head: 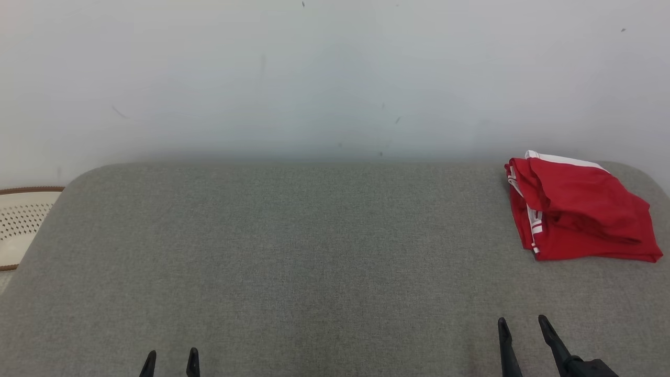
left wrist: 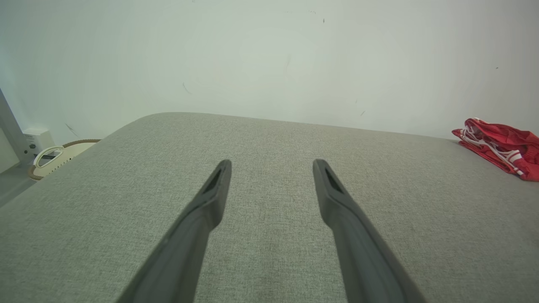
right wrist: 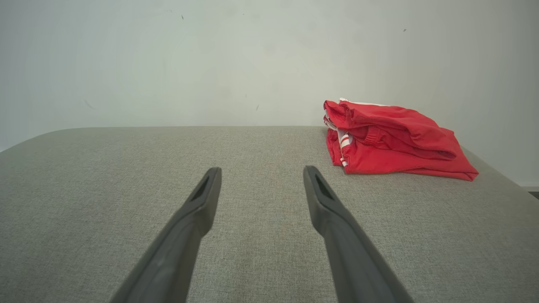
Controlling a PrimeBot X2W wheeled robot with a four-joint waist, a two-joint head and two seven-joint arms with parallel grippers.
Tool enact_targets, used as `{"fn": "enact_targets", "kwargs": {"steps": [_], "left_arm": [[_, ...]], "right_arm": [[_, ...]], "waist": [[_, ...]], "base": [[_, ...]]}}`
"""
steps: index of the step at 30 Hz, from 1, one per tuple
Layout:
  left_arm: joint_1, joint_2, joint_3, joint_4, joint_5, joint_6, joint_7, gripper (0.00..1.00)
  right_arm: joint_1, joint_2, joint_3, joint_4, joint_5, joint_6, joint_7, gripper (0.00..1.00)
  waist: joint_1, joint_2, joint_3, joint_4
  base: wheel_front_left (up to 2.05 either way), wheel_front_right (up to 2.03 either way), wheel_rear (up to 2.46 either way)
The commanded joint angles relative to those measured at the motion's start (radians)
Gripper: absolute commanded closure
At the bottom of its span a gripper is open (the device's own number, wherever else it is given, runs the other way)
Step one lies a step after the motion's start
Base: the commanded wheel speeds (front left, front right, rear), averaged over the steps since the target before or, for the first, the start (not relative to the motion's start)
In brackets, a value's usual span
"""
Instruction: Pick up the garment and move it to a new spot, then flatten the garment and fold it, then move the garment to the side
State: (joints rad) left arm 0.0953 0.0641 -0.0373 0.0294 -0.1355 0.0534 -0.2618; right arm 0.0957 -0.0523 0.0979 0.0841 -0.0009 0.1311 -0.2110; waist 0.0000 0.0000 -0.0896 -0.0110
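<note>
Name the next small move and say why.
Probably close both open, empty grippers where they are, not yet reaching for the bunched red garment with white stripes: it lies untouched at the far right corner of the grey fabric surface, clear of both grippers.

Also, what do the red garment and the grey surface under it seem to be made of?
Red garment: looks like a thin, soft fabric, perhaps a sports knit, matte, with white stripes; it lies in loose, soft folds. Grey surface: seems to be a woven cloth cover, matte; a fine mottled weave shows, and its corners are rounded, so it may be padded beneath.
</note>
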Motion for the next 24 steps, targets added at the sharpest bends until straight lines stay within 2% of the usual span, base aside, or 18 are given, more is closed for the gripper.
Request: {"fn": "enact_targets", "kwargs": {"steps": [1, 9, 10, 14, 24], "left_arm": [[0.007, 0.006, 0.002, -0.002, -0.004, -0.004, -0.003, 0.0], [0.011, 0.01, -0.006, 0.0, -0.014, -0.014, -0.003, 0.0], [0.002, 0.003, -0.006, 0.0, -0.008, -0.013, 0.0, 1.0], [0.003, -0.005, -0.005, 0.032, -0.022, -0.015, 0.011, 1.0], [-0.043, -0.006, -0.001, 0.073, -0.224, -0.038, 0.05, 1.0]], "right_arm": [[0.0, 0.003, 0.003, 0.003, 0.006, -0.001, -0.001, 0.0], [-0.002, 0.003, 0.004, 0.006, 0.008, -0.001, -0.001, 0.0], [-0.002, 0.0, 0.002, 0.004, 0.002, 0.0, 0.0, 1.0], [0.008, 0.0, 0.002, 0.029, 0.016, 0.0, 0.001, 1.0], [-0.027, -0.019, -0.024, 0.051, 0.257, 0.0, 0.039, 1.0]], "waist": [[0.0, 0.0, 0.0, -0.001], [0.0, 0.0, 0.003, -0.007], [0.0001, 0.0, 0.003, -0.007], [0.0, -0.0001, 0.004, -0.007], [0.0, -0.0001, 0.011, -0.005]], "base": [[0.0, 0.0, 0.0], [0.0, 0.0, 0.0], [0.0, 0.0, 0.0], [0.0, 0.0, 0.0], [0.0, 0.0, 0.0]]}}
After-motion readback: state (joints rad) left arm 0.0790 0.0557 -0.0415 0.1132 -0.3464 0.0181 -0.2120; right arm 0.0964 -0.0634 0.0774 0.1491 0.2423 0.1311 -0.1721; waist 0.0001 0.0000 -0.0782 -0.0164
